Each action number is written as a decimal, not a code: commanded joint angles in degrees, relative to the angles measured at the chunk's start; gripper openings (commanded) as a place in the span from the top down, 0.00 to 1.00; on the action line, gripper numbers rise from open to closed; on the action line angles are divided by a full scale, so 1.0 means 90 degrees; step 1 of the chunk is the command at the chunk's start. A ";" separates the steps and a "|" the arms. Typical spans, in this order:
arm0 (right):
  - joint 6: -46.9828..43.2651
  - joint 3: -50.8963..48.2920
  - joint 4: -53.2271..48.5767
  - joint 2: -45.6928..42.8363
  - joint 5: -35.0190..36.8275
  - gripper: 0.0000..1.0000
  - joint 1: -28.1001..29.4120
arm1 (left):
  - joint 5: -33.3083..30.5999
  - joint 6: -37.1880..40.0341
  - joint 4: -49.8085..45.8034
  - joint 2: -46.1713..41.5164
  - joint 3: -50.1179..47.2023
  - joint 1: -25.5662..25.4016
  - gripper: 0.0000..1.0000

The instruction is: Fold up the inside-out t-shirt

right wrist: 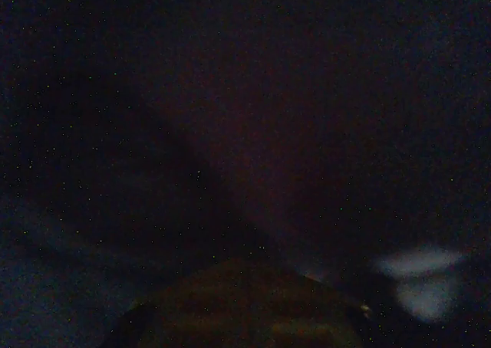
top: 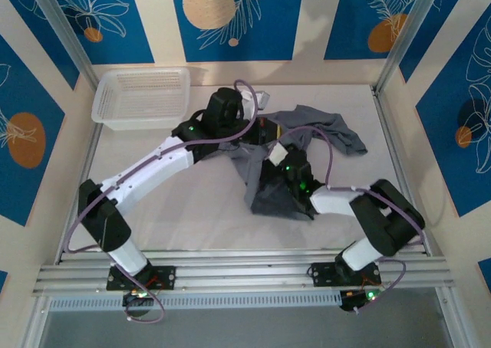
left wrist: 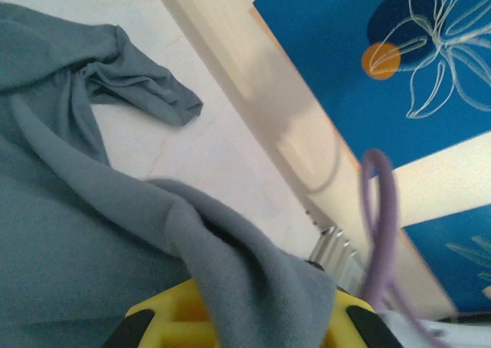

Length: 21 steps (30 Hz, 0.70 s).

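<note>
The inside-out t-shirt (top: 326,131) is bunched right of centre on the table (top: 192,210). The left end effector (top: 265,129) is closed on a fold of it. The right end effector (top: 278,155) is closed too, buried in cloth; whether fabric is pinched cannot be told. The shirt should be lifted and drawn apart evenly until flat, so that no folds are trapped. The close-set grippers and the purple cable (left wrist: 380,233) could snag. The white basket (top: 142,95) is well apart.
</note>
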 commanded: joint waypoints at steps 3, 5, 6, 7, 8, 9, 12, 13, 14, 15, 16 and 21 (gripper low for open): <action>-0.2035 0.0428 0.2499 0.0596 0.0338 1.00 -0.0452 | 0.0128 -0.1136 -0.0401 0.0724 0.1746 -0.0173 1.00; -0.1468 0.0276 0.2048 0.0460 0.0109 1.00 -0.0293 | 0.0114 -0.1168 -0.0574 0.1020 0.2420 -0.0206 1.00; -0.0965 0.0171 0.1439 0.0285 -0.0151 1.00 -0.0161 | 0.0114 -0.1166 -0.0620 0.1151 0.2738 -0.0212 1.00; -0.0251 0.0138 0.0625 0.0079 -0.0442 1.00 -0.0041 | 0.0115 -0.1189 -0.0645 0.1268 0.3003 -0.0225 1.00; 0.0670 0.0158 -0.0093 -0.0125 -0.0714 1.00 0.0024 | 0.0153 -0.1228 -0.0642 0.1360 0.3215 -0.0240 1.00; 0.1816 0.0210 -0.0876 -0.0338 -0.1082 1.00 0.0042 | 0.0215 -0.1267 -0.0589 0.1441 0.3409 -0.0262 1.00; 0.3874 0.0334 -0.1869 -0.0609 -0.1379 1.00 0.0113 | 0.0241 -0.1248 -0.0578 0.1618 0.3804 -0.0409 1.00; 0.4043 0.0357 -0.1915 -0.0652 -0.1409 1.00 0.0121 | 0.0232 -0.1215 -0.0591 0.1635 0.3861 -0.0458 1.00; 0.4041 0.0436 -0.2000 -0.0714 -0.1568 1.00 0.0093 | 0.0212 -0.1198 -0.0604 0.1655 0.3902 -0.0507 1.00; 0.3952 0.0646 -0.2278 -0.0815 -0.1679 1.00 0.0041 | 0.0226 -0.1197 -0.0594 0.1656 0.3912 -0.0547 1.00; 0.3914 0.0892 -0.2626 -0.0897 -0.1828 1.00 -0.0044 | 0.0265 -0.1202 -0.0574 0.1656 0.3927 -0.0571 1.00; 0.5502 0.1932 -0.3681 -0.0453 -0.3695 1.00 -0.0764 | 0.0505 -0.1218 -0.0467 0.1688 0.4175 -0.0771 1.00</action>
